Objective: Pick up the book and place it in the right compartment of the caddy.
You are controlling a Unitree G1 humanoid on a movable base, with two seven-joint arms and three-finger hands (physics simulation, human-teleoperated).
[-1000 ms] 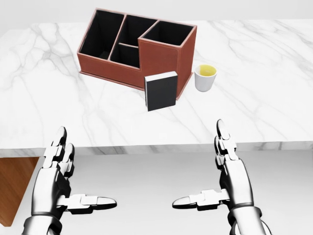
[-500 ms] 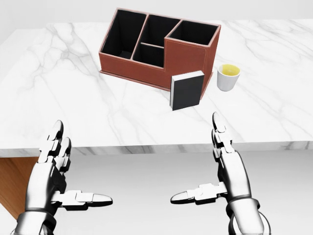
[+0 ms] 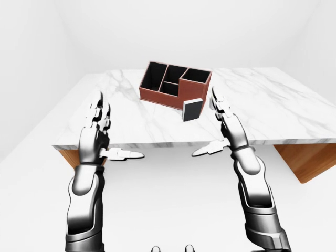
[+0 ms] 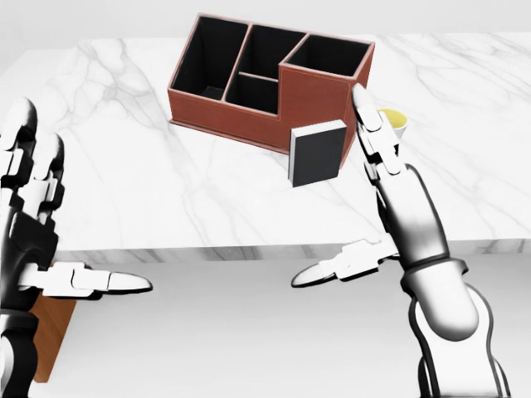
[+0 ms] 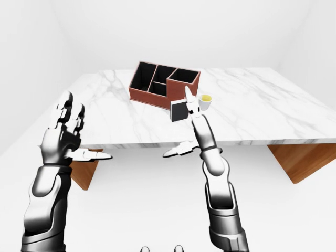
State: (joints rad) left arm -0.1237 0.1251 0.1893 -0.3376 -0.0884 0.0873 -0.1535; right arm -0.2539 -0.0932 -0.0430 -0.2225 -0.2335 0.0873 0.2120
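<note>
Right fingers [image 4: 375, 133]: I have them spread, straight and empty; the thumb sticks out sideways below the table edge. In the head view their tips overlap the cup, but I judge they hang above the table rather than touching anything.
Right hand [image 4: 397, 195]: raised just right of the book, palm turned toward it, so I can close in from that side.
Left fingers [image 4: 33, 178]: also splayed, holding nothing.
Left hand [image 4: 37, 224]: parked at the table's left edge, well apart from the task things; I judge it is only kept out of the way.
Book [image 4: 317, 152]: dark cover, standing upright on the table, near or against the caddy's lower right wall; I cannot tell if they touch.
Caddy [image 4: 274, 76]: reddish-brown, four dark empty compartments; the tall right one sits directly above the book in the head view, so the carry should be short.
Cup [image 5: 206, 101]: white, yellow inside, just right of the caddy; I must mind it when reaching.
Table [image 4: 149, 191]: white marble.
</note>
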